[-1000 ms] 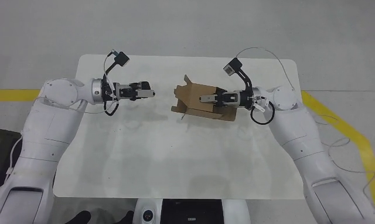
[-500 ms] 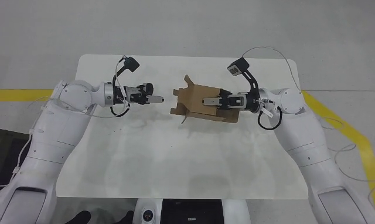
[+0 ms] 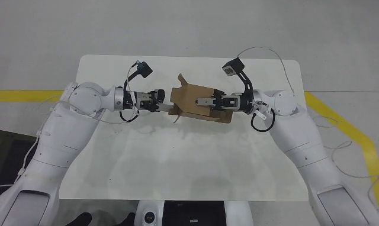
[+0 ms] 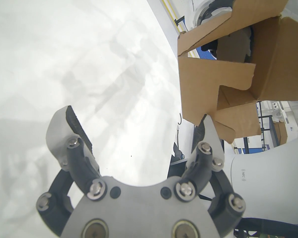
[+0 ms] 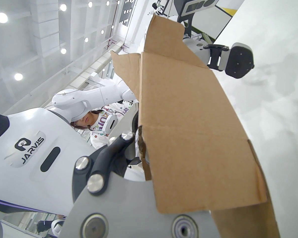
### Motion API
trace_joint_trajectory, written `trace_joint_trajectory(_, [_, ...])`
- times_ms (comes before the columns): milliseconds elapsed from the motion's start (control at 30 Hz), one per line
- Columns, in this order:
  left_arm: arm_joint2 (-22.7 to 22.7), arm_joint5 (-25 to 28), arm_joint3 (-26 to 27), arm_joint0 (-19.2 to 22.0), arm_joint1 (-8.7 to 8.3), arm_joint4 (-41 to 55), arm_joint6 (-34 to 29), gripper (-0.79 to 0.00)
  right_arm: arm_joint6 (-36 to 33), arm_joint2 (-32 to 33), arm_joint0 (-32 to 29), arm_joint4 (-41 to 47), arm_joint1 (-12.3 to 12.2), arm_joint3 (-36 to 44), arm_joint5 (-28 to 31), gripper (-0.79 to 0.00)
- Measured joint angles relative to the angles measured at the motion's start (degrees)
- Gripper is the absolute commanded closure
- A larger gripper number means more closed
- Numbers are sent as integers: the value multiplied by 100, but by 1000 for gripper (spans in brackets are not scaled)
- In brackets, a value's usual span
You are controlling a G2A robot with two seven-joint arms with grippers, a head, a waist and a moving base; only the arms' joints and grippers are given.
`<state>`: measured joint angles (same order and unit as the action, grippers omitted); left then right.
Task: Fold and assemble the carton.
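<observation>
The brown carton [image 3: 195, 102] is over the white table [image 3: 177, 161], between the two grippers. It is half set up: its walls make a tube, and the open end, with loose flaps spreading out, faces the left gripper [image 3: 163, 105].

The left gripper is released, with its jaws wide apart, and it holds nothing. It is just beside the open end of the carton. One finger [image 4: 208, 130] is at the edge of the lowest flap [image 4: 236, 122], and the other finger is apart from the carton.

The right gripper [image 3: 204, 100] is at the opposite side of the carton and reaches over its upper wall [image 5: 188, 130]. It seems clenched on this wall. One finger [image 5: 129, 139] lies against the cardboard, and the cardboard hides the second.
</observation>
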<state>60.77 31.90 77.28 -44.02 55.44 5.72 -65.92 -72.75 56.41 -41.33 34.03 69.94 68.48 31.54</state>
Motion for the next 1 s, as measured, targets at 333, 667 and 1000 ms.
trace_joint_trajectory(333, [-7,-44,23,51,-6,128,-35,-785,-49,-353,181,149,68,-90,-49,0])
trace_joint_trajectory(667, [-62,-39,29,77,0,159,-19,-785,-53,-643,273,260,117,-102,-53,0])
trace_joint_trajectory(1000, [15,-33,-39,72,-24,185,56,-785,137,-572,315,332,86,-287,137,0])
